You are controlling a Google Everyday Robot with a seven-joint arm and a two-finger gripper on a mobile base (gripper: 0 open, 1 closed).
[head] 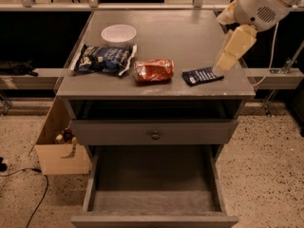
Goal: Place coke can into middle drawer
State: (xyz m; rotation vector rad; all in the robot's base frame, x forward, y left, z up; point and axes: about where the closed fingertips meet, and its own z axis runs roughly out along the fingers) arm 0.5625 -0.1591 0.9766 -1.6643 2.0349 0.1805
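Note:
The coke can (153, 71) lies on its side on the cabinet top, near the front edge, between a blue snack bag and a navy packet. The middle drawer (152, 201) is pulled open below, with its bare grey floor showing. My gripper (232, 49), a cream-coloured part hanging from the white arm (259, 6), is above the right side of the cabinet top. It hangs just over the navy packet, to the right of the can and apart from it.
A white bowl (118, 33) and the dark blue snack bag (102, 59) sit on the left of the top, and the flat navy packet (202, 75) on the right. A shut drawer front with a round knob (155, 135) is above the open drawer. A cardboard box (59, 151) stands on the floor to the left.

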